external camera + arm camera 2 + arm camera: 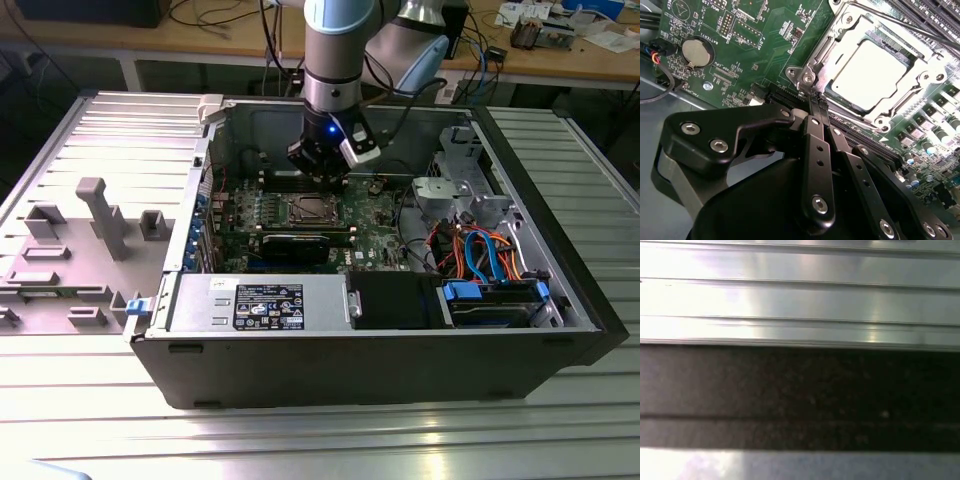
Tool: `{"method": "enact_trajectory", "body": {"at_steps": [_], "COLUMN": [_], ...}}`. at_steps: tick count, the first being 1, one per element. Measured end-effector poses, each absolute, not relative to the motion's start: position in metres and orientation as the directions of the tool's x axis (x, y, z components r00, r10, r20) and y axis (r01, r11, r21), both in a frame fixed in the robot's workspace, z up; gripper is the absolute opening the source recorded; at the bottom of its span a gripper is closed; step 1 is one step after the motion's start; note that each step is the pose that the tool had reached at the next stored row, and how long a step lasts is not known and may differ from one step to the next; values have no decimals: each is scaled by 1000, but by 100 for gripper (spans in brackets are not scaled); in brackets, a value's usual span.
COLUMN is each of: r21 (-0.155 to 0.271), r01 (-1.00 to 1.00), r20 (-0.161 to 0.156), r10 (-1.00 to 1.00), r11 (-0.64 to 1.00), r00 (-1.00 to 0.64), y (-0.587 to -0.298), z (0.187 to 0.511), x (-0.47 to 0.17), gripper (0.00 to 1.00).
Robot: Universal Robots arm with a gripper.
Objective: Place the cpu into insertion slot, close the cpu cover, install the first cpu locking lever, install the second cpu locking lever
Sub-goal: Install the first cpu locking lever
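Observation:
In the second wrist view the cpu [867,75], a dull silver square, lies flat in the insertion slot [807,77]. The cpu cover [922,82] lies down over it as a silver frame. A thin dark lever rod [900,24] runs along one side of the cover. My gripper [818,101] is shut, its black fingers [816,131] pressed together, with the tips at a corner of the socket's metal rim. In the exterior view the gripper [322,166] hangs inside the open computer case just behind the socket [306,208].
The green motherboard [765,45] carries a coin battery [696,52] and long black slots [860,142]. The case [360,365] holds a power supply [262,302], a blue drive bay [495,300] and coloured cables [478,248]. Grey fixtures [100,215] stand at the exterior view's left.

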State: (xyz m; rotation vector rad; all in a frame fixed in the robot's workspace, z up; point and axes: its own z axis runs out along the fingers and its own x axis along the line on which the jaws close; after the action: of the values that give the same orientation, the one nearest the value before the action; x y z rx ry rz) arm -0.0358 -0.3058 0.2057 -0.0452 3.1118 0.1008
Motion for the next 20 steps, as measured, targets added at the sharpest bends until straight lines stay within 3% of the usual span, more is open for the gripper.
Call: {"method": "enact_trajectory", "body": {"at_steps": [20], "r21": [57], "r01": [-30], "r20": [-28], "r10": [-28], "r11": [998], "r00": [-999], "y": [-306], "z": [202], "x": [-36], "gripper": [11]}}
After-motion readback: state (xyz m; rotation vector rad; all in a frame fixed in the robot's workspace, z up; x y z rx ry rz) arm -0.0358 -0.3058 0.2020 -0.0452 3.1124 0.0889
